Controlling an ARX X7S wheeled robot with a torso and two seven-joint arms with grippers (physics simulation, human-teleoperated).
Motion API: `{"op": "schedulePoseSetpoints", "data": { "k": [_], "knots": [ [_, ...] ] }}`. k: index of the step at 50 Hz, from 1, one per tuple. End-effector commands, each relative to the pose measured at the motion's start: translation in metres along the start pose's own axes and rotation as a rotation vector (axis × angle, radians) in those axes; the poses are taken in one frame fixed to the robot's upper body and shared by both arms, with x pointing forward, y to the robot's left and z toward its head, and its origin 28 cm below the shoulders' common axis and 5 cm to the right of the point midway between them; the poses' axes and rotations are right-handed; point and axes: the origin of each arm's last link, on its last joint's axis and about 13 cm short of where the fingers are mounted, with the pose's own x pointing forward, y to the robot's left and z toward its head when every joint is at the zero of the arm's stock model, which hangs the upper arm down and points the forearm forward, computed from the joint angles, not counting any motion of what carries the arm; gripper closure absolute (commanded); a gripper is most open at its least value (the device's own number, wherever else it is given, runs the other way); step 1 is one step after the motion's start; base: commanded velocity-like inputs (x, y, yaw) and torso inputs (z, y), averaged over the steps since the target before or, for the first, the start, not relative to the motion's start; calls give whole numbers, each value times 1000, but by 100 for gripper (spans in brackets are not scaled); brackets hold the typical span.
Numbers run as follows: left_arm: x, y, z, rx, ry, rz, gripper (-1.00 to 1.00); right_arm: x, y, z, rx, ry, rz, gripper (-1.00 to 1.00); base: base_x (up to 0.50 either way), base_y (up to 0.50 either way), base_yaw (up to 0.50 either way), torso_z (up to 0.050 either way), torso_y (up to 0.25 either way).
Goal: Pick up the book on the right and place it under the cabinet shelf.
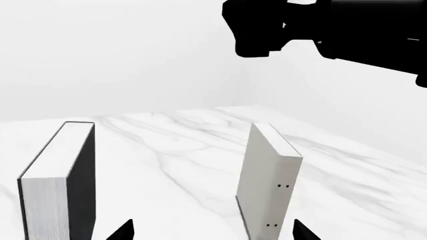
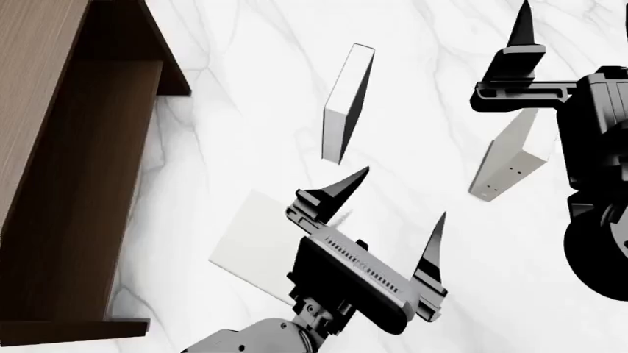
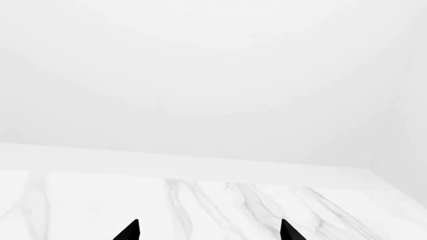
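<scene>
— While the book (image 2: 250, 243) lies loose on the counter (image 2: 245, 88), how far along are we?

— Hardly begun, we judge. Our left tool (image 2: 404, 192) hangs over the book's corner with its jaws spread and nothing between them. Our right tool (image 3: 208, 227) is likewise agape and empty. The grasp, the carry and the placing under the cabinet shelf (image 2: 69, 162) are all left.

— Where is it, exactly?

— Between the cabinet's open side and our left tool, near the cabinet but apart from it. No counter edge shows nearby to place it better.

— And its heading?

— Flat, cover up. Being nearly square, we can name no long axis. Its sides run askew to the cabinet's front, one corner pointing toward it.
</scene>
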Motion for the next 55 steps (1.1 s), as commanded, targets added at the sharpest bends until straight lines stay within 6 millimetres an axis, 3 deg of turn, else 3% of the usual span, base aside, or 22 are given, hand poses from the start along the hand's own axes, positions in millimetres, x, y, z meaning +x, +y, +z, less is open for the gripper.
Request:
{"op": "schedulePoseSetpoints", "data": {
  "k": [1,22,41,55],
  "knots": [
    [3,-6,-9,-41,6,-32,-100,1,1,-4,1,10,6,-100,0,0,0,0,0],
    [9,-26,-40,-255,67,-132,-100,5,3,-11,-2,32,13,-100,0,0,0,0,0],
    [9,-22,-60,-405,139,-89,-100,21,-5,27,-51,-79,-19,-100,0,0,0,0,0],
    [8,-28,-70,-495,189,-113,-100,22,-7,36,-62,-103,-23,-100,0,0,0,0,0]
  ]
}}
